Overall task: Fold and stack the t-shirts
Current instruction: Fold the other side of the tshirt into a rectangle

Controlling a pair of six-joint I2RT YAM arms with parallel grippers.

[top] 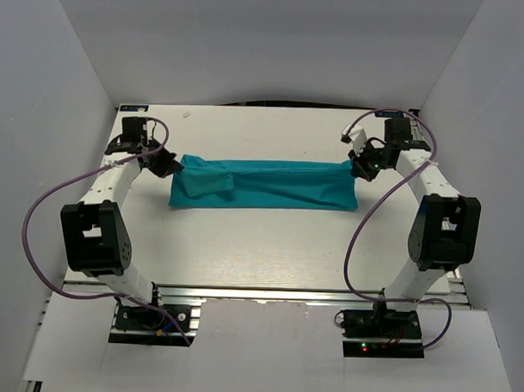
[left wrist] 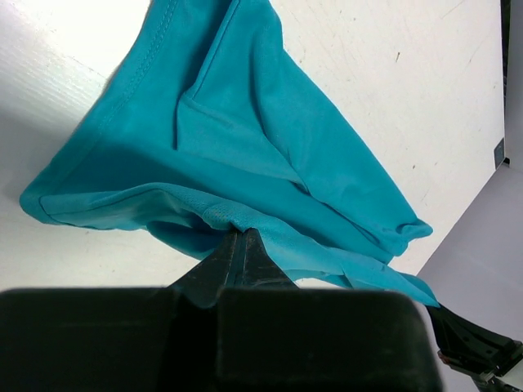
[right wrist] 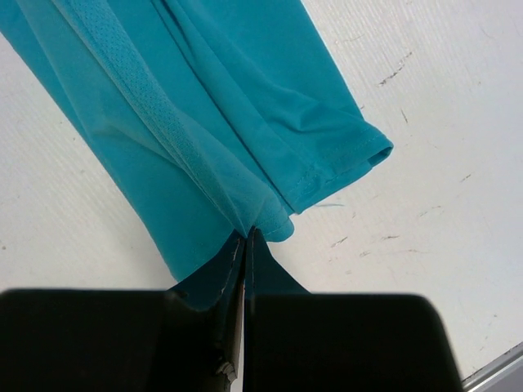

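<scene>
Teal t-shirt (top: pixel 262 186) stretched as a band across far half of scuffed white table (top: pixel 260 247), betw. grey walls (top: pixel 42 85); L gripper (top: pixel 164 164) & R gripper (top: pixel 364 165) each clenched on one end.

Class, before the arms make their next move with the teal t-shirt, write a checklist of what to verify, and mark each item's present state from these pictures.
1. Left gripper shut on one end of the t-shirt: ok.
2. Right gripper shut on the opposite end: ok.
3. T-shirt spans straight between both grippers: ok.
4. Cloth smooth, no bunched folds: not ok, it is gathered near the left gripper.
5. T-shirt lifted off the table: cannot tell.
6. Purple cables away from the cloth: ok.
</scene>
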